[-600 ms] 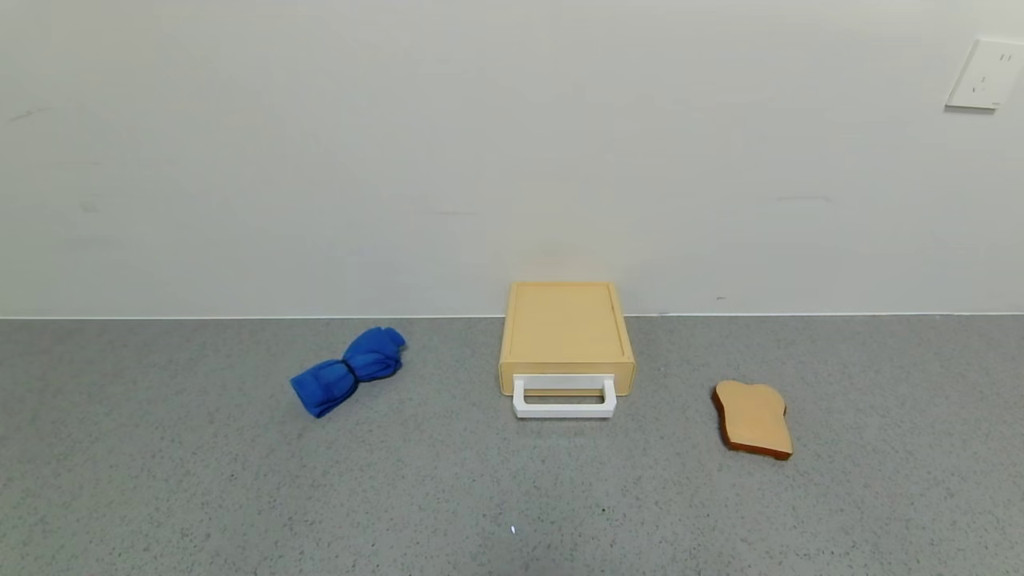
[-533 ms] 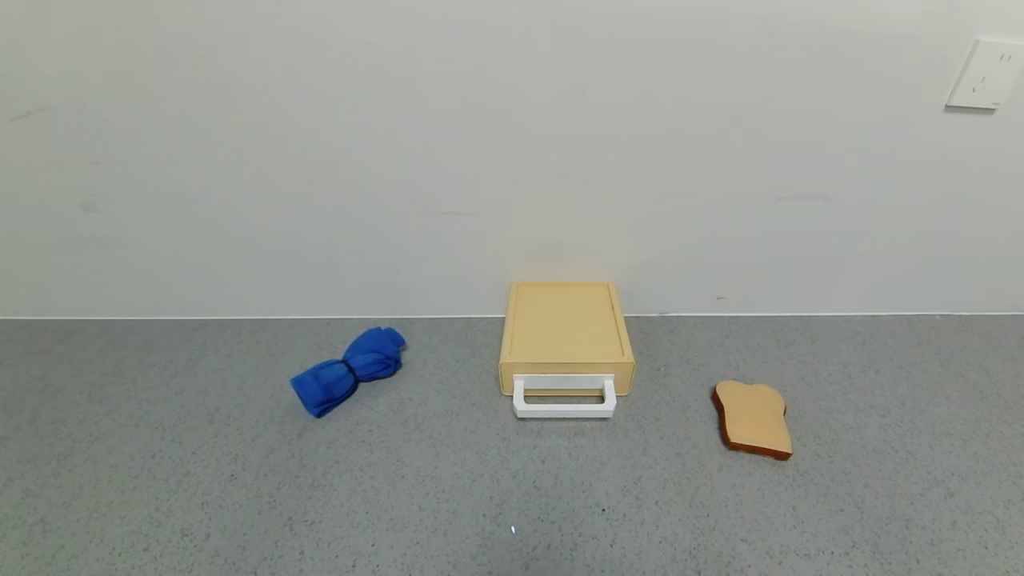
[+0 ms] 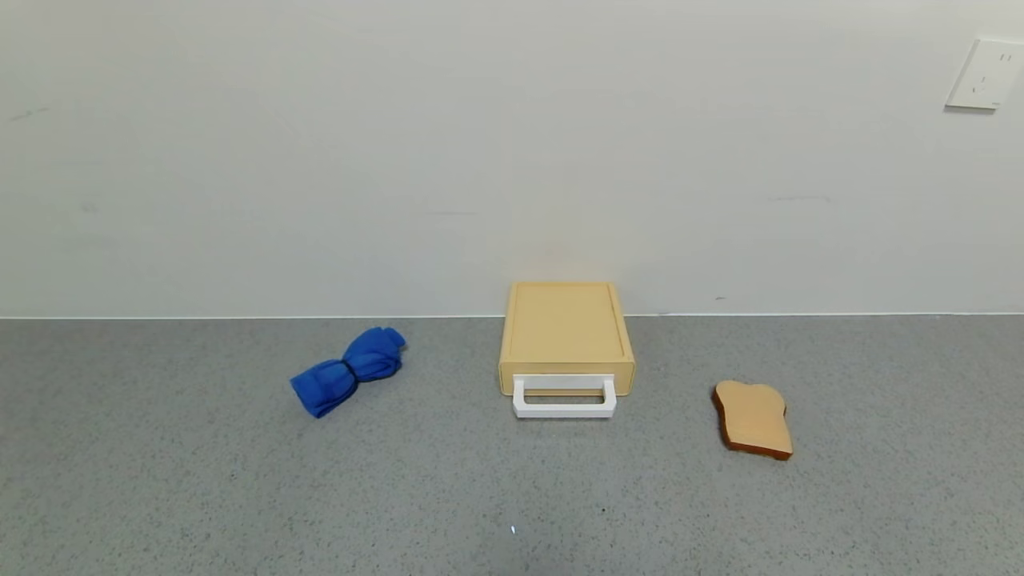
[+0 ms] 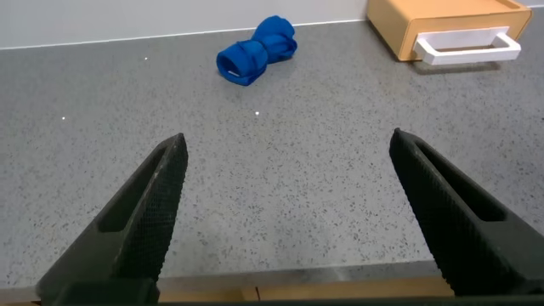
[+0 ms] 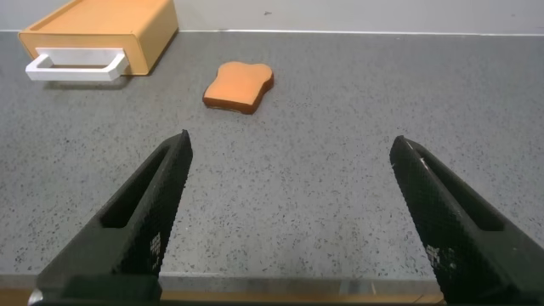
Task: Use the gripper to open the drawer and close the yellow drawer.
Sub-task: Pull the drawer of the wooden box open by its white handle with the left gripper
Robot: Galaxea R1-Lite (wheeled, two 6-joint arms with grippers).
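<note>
The pale-yellow drawer box (image 3: 566,332) stands at the back middle of the grey table, against the wall. Its drawer is pushed in, and the white loop handle (image 3: 564,399) faces me. It also shows in the left wrist view (image 4: 450,24) and the right wrist view (image 5: 102,36). Neither arm shows in the head view. My left gripper (image 4: 289,149) is open and empty near the table's front edge, far from the drawer. My right gripper (image 5: 291,151) is open and empty, also at the front edge.
A blue rolled cloth (image 3: 348,370) lies left of the drawer box. A tan toast-shaped slice (image 3: 754,420) lies to its right. A white wall socket (image 3: 984,74) is at the upper right. The table's wooden front edge (image 4: 289,291) is just below both grippers.
</note>
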